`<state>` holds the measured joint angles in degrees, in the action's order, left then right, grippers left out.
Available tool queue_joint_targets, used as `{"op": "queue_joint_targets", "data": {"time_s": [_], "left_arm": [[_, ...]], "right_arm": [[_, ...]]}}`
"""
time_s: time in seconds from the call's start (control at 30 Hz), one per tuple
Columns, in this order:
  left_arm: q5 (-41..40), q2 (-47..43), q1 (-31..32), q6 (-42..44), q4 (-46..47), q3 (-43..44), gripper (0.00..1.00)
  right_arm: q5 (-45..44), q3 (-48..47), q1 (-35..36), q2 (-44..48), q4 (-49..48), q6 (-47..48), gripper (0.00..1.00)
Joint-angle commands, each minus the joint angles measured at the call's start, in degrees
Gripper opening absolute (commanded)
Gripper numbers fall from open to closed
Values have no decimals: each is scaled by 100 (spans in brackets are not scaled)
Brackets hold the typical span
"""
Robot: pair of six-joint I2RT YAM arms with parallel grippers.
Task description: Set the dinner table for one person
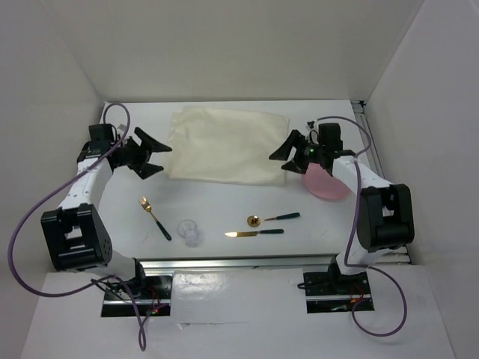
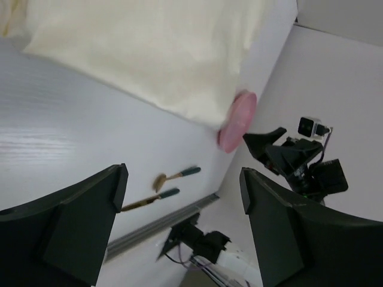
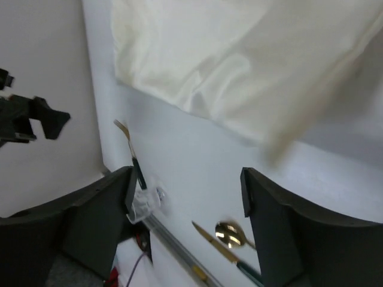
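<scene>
Fingers first: left fingers (image 1: 152, 141) spread wide and empty, just off the left edge of the cream placemat (image 1: 224, 142). Right fingers (image 1: 288, 147) equally wide and empty at its right near corner, beside a pink plate (image 1: 329, 187).

Dinner table (image 1: 217, 202) lies under everything, white and level, long axis running left to right across the top view. Judged rigid, heavy and fixed, its smooth top likely lets things slide. Nothing to grip on it; it only receives items.

On it, nearer the arm bases: gold fork (image 1: 154, 216), clear glass (image 1: 188, 231), spoon (image 1: 273, 218) and knife (image 1: 253, 233).
</scene>
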<state>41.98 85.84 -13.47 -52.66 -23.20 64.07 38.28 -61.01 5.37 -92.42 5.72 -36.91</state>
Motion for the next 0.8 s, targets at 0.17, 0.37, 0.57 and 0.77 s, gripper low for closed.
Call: {"op": "queue_joint_targets", "data": {"time_s": [0.17,0.37,0.57,0.77], "left_arm": [[-1270,185,336,1073,-474,816,32],[-2183,2250,1249,1697,-1247,2450,0],[-3678,3263,1471,1830,-1854,3305,0],[-3865,3114,1278,1830,-1671,2427,0]], "right_arm": [[-830,11,70,542,1115,570,77],[-1639,-1279,596,-582,1721,763,14],[-2150,-2582,1072,-2094,2338,904,10],[-2210,-2469,1256,-2640,2276,904,10]]}}
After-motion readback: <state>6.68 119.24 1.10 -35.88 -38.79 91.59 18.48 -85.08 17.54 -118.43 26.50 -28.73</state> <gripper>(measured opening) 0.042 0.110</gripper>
